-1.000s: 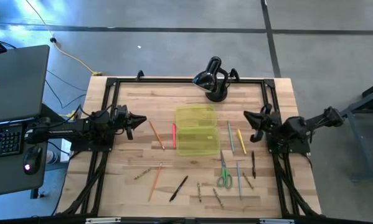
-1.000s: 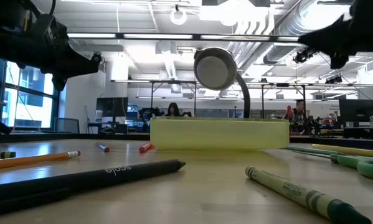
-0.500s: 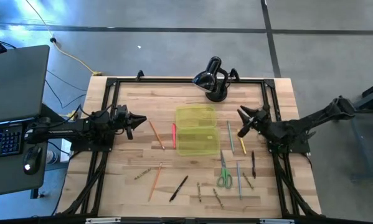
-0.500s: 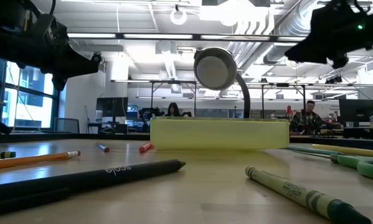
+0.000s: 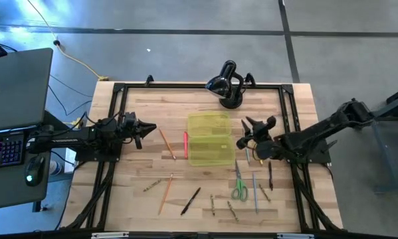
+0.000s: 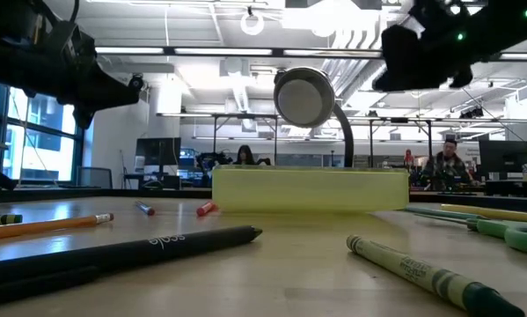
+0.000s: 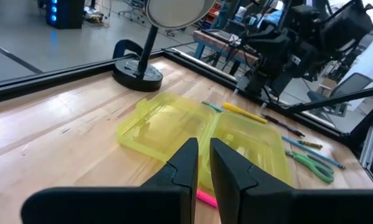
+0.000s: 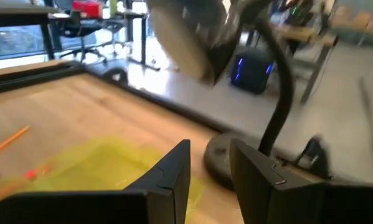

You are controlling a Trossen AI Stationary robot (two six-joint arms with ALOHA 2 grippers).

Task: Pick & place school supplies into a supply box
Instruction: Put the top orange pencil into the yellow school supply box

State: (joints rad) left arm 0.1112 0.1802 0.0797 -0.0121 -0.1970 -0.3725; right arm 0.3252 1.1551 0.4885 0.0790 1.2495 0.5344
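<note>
While the left gripper (image 5: 147, 128) waits over the left side of the table with its fingers (image 7: 185, 163) a narrow slit apart and holding nothing, the right gripper (image 5: 246, 135) reaches in from the right. It hangs above the wood just beside the right edge of the supply box (image 5: 208, 138), its fingers (image 8: 175, 167) parted with a clear gap between them, nothing held and nothing touched.

This translucent yellow-green case lies open near the table's middle. A red pen (image 5: 185, 144) and an orange pencil (image 5: 166, 142) lie just left of it. A blue pencil (image 5: 245, 147) and a yellow pencil (image 5: 257, 150) lie just right of it, under the right arm. Green-handled scissors (image 5: 238, 186) sit nearer, right of centre, and more pencils, a black pen (image 5: 191, 200) among them, are scattered along the near half.

A black metal frame (image 5: 118, 87) runs round the pale wooden tabletop (image 5: 142, 110). Bare wood lies between the left gripper and the orange pencil. A black desk lamp (image 5: 226, 84) stands at the far edge, behind the box. A laptop (image 5: 16, 83) sits beyond the table's left side. Across the table, the low view shows an open workspace with seated people (image 6: 446, 158) far off.
</note>
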